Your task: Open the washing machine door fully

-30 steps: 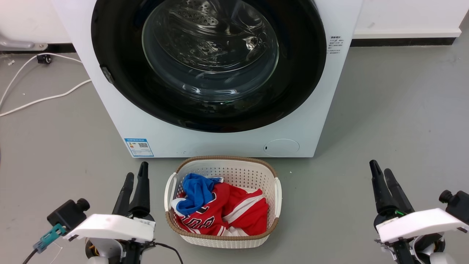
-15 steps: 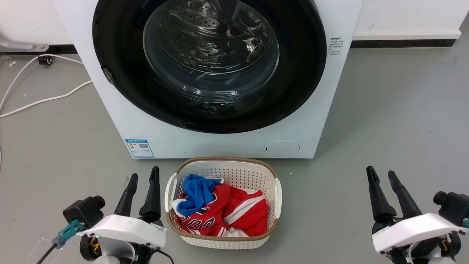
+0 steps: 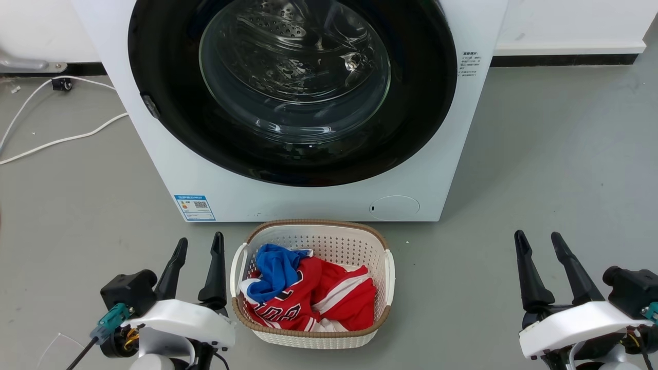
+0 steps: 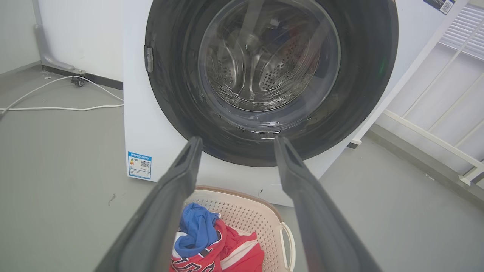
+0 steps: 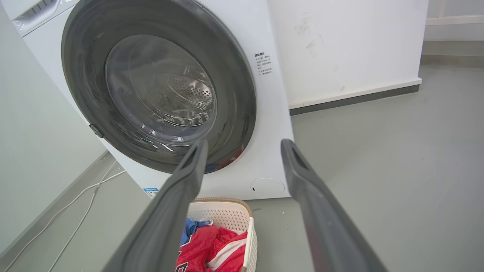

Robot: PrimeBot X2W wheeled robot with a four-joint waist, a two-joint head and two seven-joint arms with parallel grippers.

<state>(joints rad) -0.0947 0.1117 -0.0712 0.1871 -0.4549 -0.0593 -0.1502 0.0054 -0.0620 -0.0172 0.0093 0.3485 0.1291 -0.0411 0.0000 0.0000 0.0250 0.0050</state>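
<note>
Head view: the washing machine door point(image 3: 293, 72) sits closed, flush on the white washing machine point(image 3: 318, 198), with a glossy black rim and clear glass. The left pincer point(image 3: 200, 239) and right pincer point(image 3: 537, 235) hover low either side of the laundry basket point(image 3: 313, 234), both spread and empty. Left wrist view: fingers apart, pointing at the door's lower rim. Right wrist view: same deal, gaping wide, nothing held.

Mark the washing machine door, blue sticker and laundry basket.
washing machine door point(image 3: 293, 165): head view, black rim below the glass.
blue sticker point(image 3: 194, 207): head view, middle of the label.
laundry basket point(image 3: 339, 246): head view, bare far inner wall.
</note>
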